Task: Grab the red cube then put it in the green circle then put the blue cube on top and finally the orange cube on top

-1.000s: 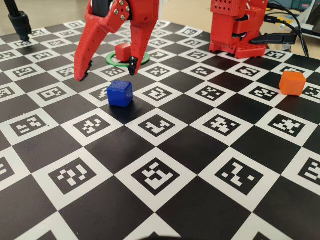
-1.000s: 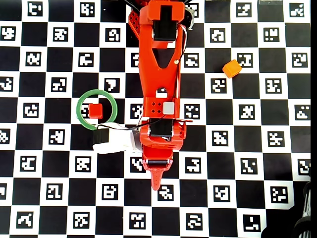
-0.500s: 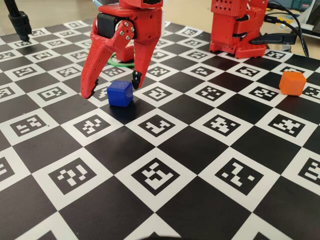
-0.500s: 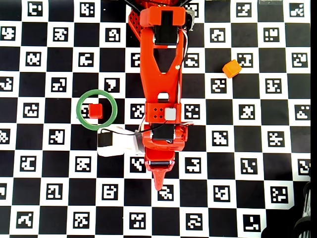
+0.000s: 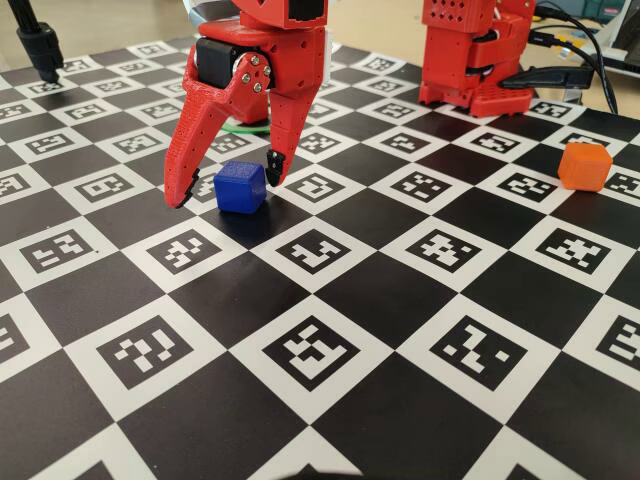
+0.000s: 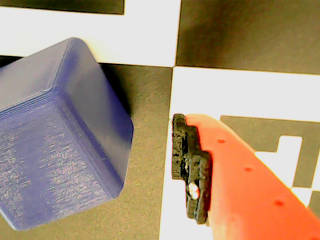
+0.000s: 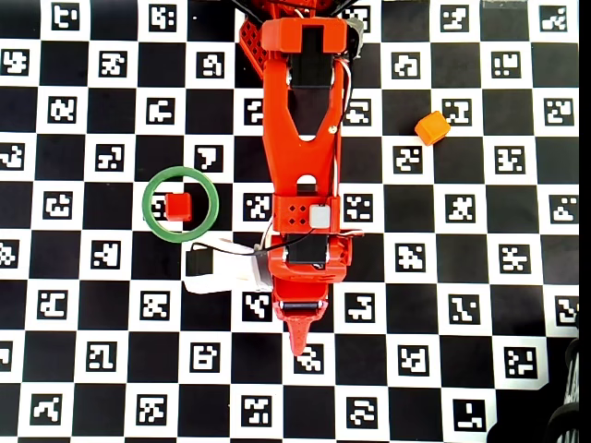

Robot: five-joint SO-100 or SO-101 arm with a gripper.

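The blue cube (image 5: 240, 187) rests on the checkered mat, and my red gripper (image 5: 225, 186) stands open over it, one finger on each side, neither touching. In the wrist view the blue cube (image 6: 55, 140) fills the left, with a gap of mat between it and the black pad of one finger (image 6: 189, 170). From overhead, the red cube (image 7: 178, 207) lies inside the green circle (image 7: 148, 205), left of the arm; the arm hides the blue cube there. The orange cube (image 5: 584, 165) sits apart at the right, also seen from overhead as the orange cube (image 7: 431, 127).
The arm's red base (image 5: 470, 55) stands at the back right with cables beside it. A black stand (image 5: 40, 45) rises at the back left. A white camera mount (image 7: 222, 268) sticks out from the wrist.
The gripper has come down to straddle the blue cube, its fingers now lower around it. The cubes have not moved.
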